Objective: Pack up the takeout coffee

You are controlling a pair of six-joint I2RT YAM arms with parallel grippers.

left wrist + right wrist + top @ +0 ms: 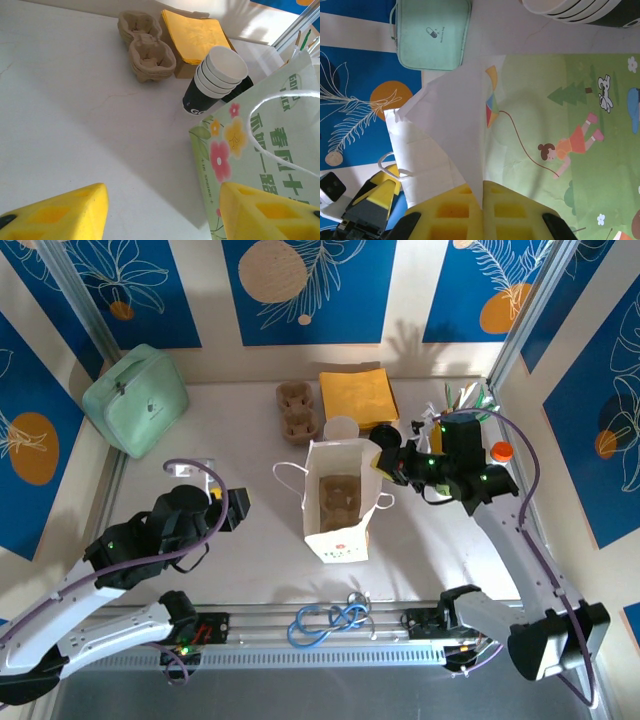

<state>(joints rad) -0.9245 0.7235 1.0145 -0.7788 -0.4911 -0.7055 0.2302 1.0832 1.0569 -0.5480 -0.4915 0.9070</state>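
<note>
Right gripper [384, 463] is pinched onto the top right rim of the paper bag [335, 502] in the overhead view. The bag stands open mid-table with a cardboard cup tray [338, 496] inside, and the left gripper [236, 508] sits off to its left. Left wrist cam: yellow fingers [60, 210] spread wide with nothing between them, stacked cups [220, 75] just behind the bag. Right wrist cam: fingers [450, 217] pressed tight on the bag's paper edge.

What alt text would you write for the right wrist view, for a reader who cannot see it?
The right gripper is shut on an edge of the paper bag, whose side shows a girl flying a kite. Beyond it lie a mint case and a stack of cups.
</note>
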